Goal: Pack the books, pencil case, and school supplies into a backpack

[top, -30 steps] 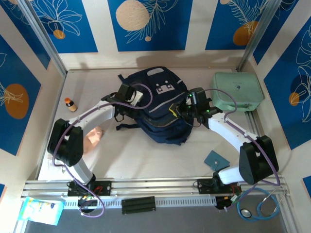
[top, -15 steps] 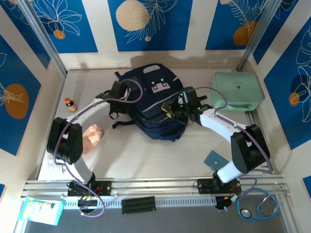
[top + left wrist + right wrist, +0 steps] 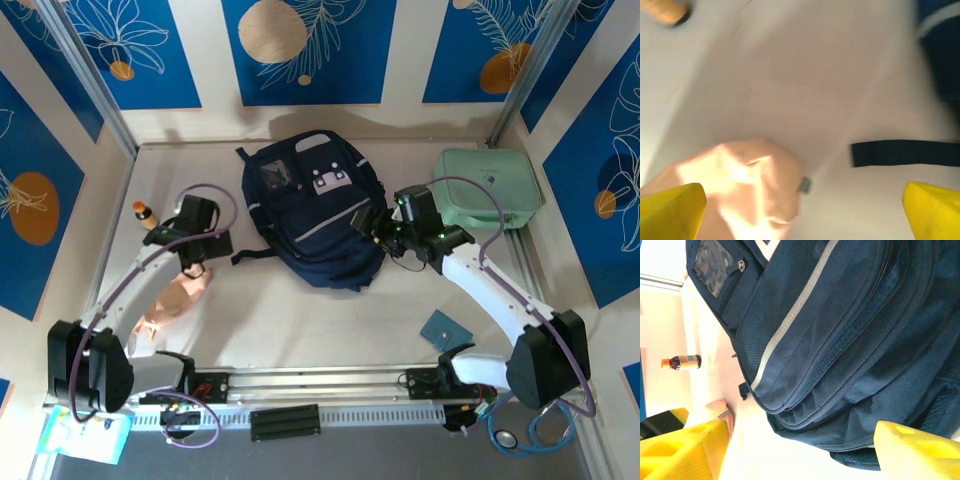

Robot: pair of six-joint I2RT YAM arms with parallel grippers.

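Your backpack point(image 3: 312, 215) lies front up on the tabletop point(image 3: 300, 320), in the far middle, with its grey patches and light stripe facing the overhead camera. In the right wrist view the backpack point(image 3: 830, 340) has zips that look closed along the side you can see. Your right gripper point(image 3: 372, 228) sits at the bag's right edge. Its jaws are spread apart and grasp nothing, and from that wrist the right gripper point(image 3: 805, 452) frames the navy fabric between its two yellow tips. Your left gripper point(image 3: 195, 250) is well to the left of the bag, above the far end of a peach-pink pouch point(image 3: 170, 298). Its jaws are released wide. In its own view the left gripper point(image 3: 802, 212) has the pouch point(image 3: 745, 175) under the left tip and a dark strap point(image 3: 905, 153) lying flat near the right one. The teal booklet point(image 3: 441, 328) rests on the near right of the tabletop, beside the right arm's base. A small bottle point(image 3: 146, 213) stands at the far left, and a green case point(image 3: 487, 188) sits at the far right.
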